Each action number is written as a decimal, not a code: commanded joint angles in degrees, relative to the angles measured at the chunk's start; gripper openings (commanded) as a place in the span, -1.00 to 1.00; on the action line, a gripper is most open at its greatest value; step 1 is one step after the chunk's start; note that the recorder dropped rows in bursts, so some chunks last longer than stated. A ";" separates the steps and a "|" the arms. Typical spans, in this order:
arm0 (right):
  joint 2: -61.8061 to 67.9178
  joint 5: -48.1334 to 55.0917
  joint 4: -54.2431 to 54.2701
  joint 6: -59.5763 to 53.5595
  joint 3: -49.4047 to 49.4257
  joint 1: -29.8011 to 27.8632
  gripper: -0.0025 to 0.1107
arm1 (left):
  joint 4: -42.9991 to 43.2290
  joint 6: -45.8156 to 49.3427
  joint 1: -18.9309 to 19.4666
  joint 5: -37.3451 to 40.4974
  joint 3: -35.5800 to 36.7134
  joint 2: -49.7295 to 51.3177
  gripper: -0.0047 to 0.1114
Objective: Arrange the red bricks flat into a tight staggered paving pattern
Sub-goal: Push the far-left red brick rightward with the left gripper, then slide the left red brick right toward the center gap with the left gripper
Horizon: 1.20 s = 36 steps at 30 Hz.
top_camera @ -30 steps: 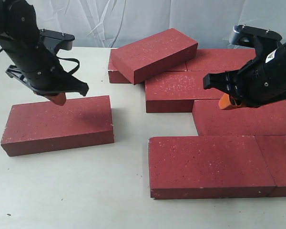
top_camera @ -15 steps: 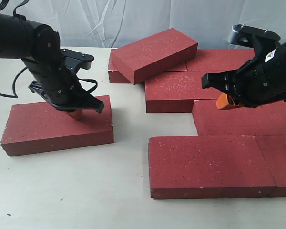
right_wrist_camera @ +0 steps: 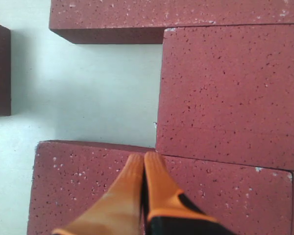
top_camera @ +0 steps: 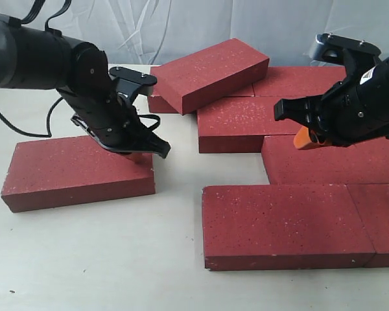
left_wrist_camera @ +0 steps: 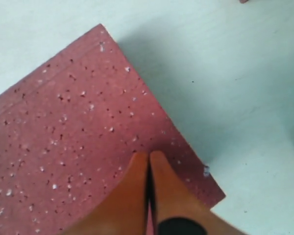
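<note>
Off-white counter, wrinkled pale cloth hung behind the back edge.

Exterior view gave the layout:
- lone brick lay flat near the left edge, well apart from the rest
- front brick lay flat toward the front edge, butted end to end against a second one at the right edge
- offset brick lay flat behind those, then the middle brick, then the back row along the back edge
- tilted brick was propped at an angle on the back row, not flat

Left gripper was down at the lone brick's right end. The tips showed only faintly in the exterior view. The left wrist view filled that in: orange fingers were pressed together with nothing between them, tips at the brick's top face close to its corner. Contact versus a hair above: could not tell.

Right gripper hung over the paved group, near where the middle brick met the offset brick. The exterior view showed only one orange tip. The right wrist view showed both fingers closed on each other, empty, above a speckled top face near a joint line. It also showed a bare pocket of counter between three bricks, which the exterior view only partly showed.
</note>
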 commanded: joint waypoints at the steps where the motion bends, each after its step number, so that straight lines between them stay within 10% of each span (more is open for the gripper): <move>1: -0.46 -0.10 0.23 -0.86 -0.34 -0.35 -0.97 | 1.46 -0.56 -0.36 0.49 -0.51 -0.89 -0.92; 8: -0.46 -0.10 0.23 -0.86 -0.34 -0.35 -0.97 | 12.23 -11.61 0.50 5.84 -2.18 -2.63 -0.92; 36: -0.46 -0.10 0.89 -1.12 -0.34 -0.35 -0.97 | 6.60 -13.00 4.51 4.95 0.51 2.93 -0.92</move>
